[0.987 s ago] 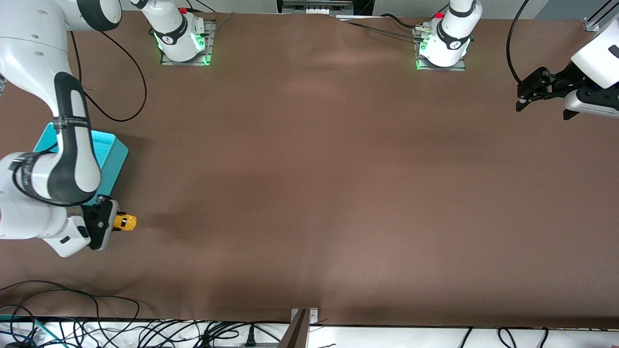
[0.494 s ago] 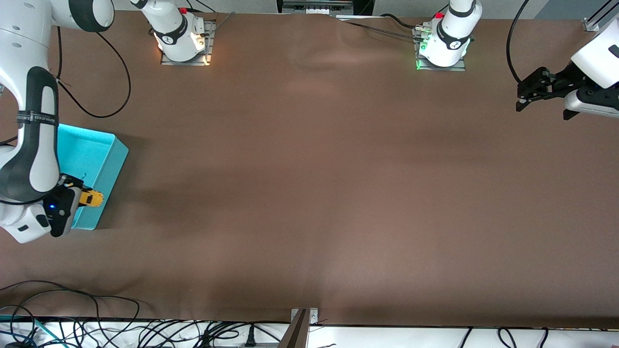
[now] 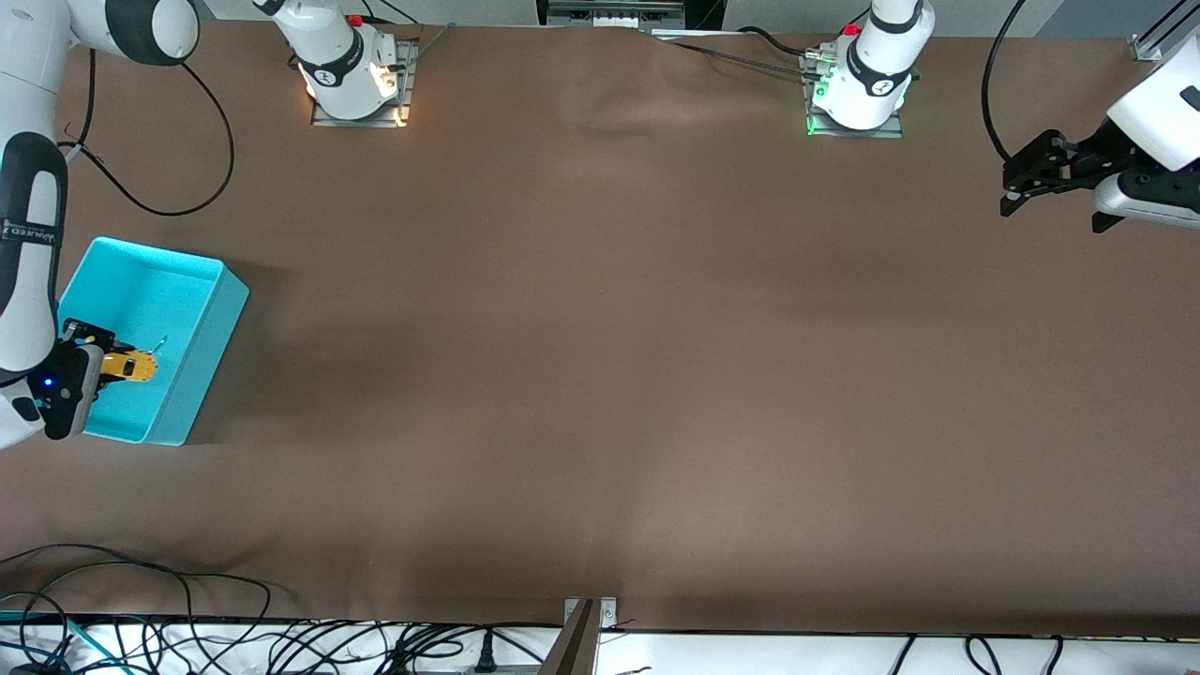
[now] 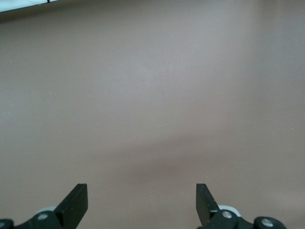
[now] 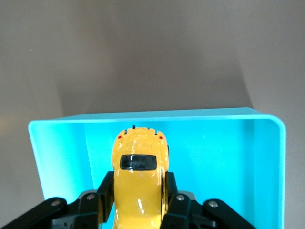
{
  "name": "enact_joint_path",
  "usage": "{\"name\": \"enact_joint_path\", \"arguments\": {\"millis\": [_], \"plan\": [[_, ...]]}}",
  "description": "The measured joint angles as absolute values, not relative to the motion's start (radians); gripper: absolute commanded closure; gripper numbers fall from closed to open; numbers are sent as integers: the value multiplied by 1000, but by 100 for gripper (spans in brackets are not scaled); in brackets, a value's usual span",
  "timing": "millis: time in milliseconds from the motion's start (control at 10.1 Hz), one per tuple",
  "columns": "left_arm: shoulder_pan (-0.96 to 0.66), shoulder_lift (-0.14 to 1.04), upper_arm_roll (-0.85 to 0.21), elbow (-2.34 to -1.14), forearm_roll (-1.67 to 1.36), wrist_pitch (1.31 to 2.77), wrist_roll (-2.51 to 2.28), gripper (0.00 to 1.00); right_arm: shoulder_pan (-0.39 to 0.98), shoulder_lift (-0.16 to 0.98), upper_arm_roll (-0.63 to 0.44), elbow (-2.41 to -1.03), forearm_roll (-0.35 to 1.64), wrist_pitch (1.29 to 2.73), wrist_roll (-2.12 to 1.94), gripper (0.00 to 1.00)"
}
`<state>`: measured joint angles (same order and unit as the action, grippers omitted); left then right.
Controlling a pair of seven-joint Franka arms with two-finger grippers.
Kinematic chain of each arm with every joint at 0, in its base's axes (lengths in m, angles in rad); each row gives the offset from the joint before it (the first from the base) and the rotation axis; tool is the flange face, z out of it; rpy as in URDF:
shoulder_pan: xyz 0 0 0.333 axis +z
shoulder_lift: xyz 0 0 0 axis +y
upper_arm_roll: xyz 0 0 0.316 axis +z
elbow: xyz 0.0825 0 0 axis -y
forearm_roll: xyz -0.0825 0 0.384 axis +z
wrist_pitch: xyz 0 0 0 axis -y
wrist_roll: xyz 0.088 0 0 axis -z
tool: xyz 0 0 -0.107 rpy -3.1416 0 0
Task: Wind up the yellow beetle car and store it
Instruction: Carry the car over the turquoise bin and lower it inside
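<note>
Right now the right claw (image 3: pixel 111 364) is clamped tight on the yellow beetle car (image 3: pixel 131 367), one finger (image 5: pixel 106 193) pressed against each flank. It hangs over the open turquoise bin (image 3: pixel 211 309), so the car is up in the air above the bin's floor. The bin sits on the brown surface (image 3: pixel 600 375) at the right arm's end. Well apart, at the left arm's end, the left claw (image 3: pixel 1017 187) waits over bare surface, its fingers (image 4: pixel 75 202) spread wide and holding nothing.
</note>
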<state>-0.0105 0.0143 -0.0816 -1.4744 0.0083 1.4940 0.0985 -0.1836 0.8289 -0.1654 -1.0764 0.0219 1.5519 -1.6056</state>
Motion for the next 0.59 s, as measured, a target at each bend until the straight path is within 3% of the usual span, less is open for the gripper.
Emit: {"name": "enact_joint_path", "arguments": {"millis": [592], "plan": [[-11,15,-82,-1473,8,1494,98,0,-219,835,-168,-1182,21,1636,-1691,100]]}}
